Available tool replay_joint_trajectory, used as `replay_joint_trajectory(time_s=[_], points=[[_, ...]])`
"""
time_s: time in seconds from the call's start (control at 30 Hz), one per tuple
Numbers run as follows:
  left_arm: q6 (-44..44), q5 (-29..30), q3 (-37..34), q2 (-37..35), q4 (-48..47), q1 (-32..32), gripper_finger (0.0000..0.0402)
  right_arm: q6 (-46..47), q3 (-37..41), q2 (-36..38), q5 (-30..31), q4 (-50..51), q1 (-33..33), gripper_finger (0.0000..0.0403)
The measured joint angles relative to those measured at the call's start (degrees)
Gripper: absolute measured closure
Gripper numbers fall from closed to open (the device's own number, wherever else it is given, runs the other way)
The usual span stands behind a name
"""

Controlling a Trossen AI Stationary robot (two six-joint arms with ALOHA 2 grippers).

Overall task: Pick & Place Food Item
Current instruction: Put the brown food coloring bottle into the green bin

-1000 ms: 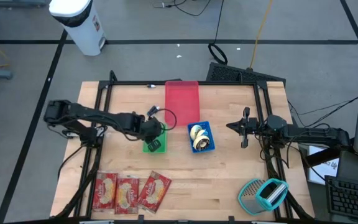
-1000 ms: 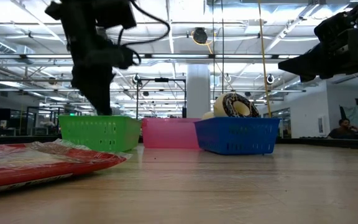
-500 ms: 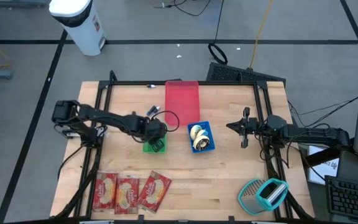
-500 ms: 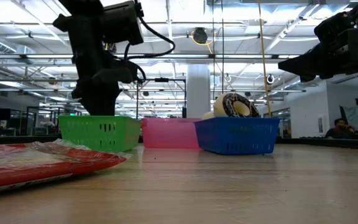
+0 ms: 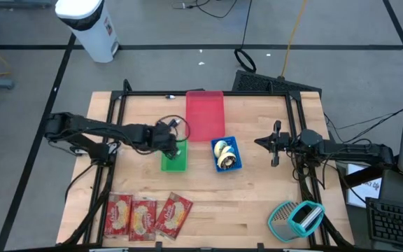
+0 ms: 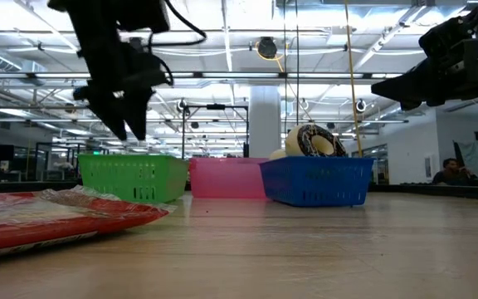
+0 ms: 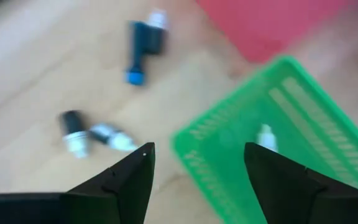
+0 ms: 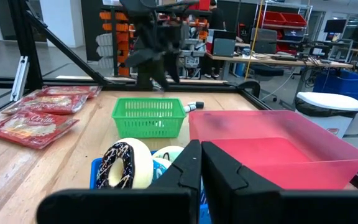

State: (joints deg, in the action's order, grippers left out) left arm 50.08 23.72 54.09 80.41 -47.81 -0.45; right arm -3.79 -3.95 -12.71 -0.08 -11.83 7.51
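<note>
A green basket (image 5: 174, 158) stands on the table left of a blue basket (image 5: 227, 155) holding donuts (image 8: 128, 165). In the left wrist view a small white thing (image 7: 266, 137) lies in the green basket (image 7: 291, 140). My left gripper (image 5: 171, 142) hangs open above the green basket's far left corner (image 6: 129, 129), with nothing between its fingers (image 7: 199, 150). At the table's right, my right gripper (image 5: 273, 143) waits shut, pointing level toward the baskets (image 8: 201, 152).
A pink bin (image 5: 205, 114) stands behind the two baskets. Loose markers (image 7: 143, 45) lie on the wood left of the green basket. Three red packets (image 5: 146, 215) lie at the near left edge. A teal and grey thing (image 5: 296, 218) sits at the near right.
My left gripper has risen out of the green basket, gone a little toward the table's far left and rolled. In the low view its fingers now stand apart above the basket's rim. The basket has stayed where it was.
</note>
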Motion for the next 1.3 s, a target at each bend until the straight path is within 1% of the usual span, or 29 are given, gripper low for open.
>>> replay_joint_trajectory(time_s=[0.13,0.27,0.33,0.37,0.43,0.6,0.7,0.87,1.03,1.17,1.3], points=[[5.0,4.2,0.0,-5.2,-5.4,0.8,0.0151,0.0,0.0,-0.4,0.0,0.0,0.0,0.0398],[10.1,6.8,0.0,-7.4,-10.5,4.4,0.0151,0.0,0.0,-0.8,0.0,0.1,0.0,0.0399],[11.1,6.3,-0.7,-7.0,-10.7,7.2,0.0151,0.0,0.0,-0.8,0.0,0.0,0.0,0.0398],[10.8,5.0,-1.2,-6.9,-10.5,8.7,0.0151,0.0,0.0,-0.9,0.0,0.0,0.0,0.0399],[7.6,2.4,-2.3,-6.6,-9.0,12.1,0.0151,0.0,0.0,-0.9,0.0,0.0,0.0,0.0399],[-0.8,-4.6,-7.0,-6.3,-0.9,19.9,0.0151,0.0,0.0,-0.9,0.0,0.0,0.0,0.0399],[-4.6,-8.1,-10.0,-6.0,2.1,24.1,0.0151,0.0,0.0,-0.9,0.0,0.0,0.0,0.0398],[-8.3,-10.4,-13.3,-6.1,4.9,29.8,0.0151,0.0,0.0,-0.9,0.0,0.0,0.0,0.0398],[-11.0,-11.4,-15.1,-6.2,7.5,32.9,0.0151,0.1,0.0,-0.9,0.0,0.0,0.0,0.0399],[-14.4,-14.7,-17.5,-6.2,13.0,35.3,0.0151,0.0,0.0,-0.9,0.0,0.0,0.0,0.0399],[-16.6,-14.9,-19.2,-6.2,14.8,37.5,0.0151,0.0,0.0,-0.9,0.0,0.0,0.0,0.0399]])
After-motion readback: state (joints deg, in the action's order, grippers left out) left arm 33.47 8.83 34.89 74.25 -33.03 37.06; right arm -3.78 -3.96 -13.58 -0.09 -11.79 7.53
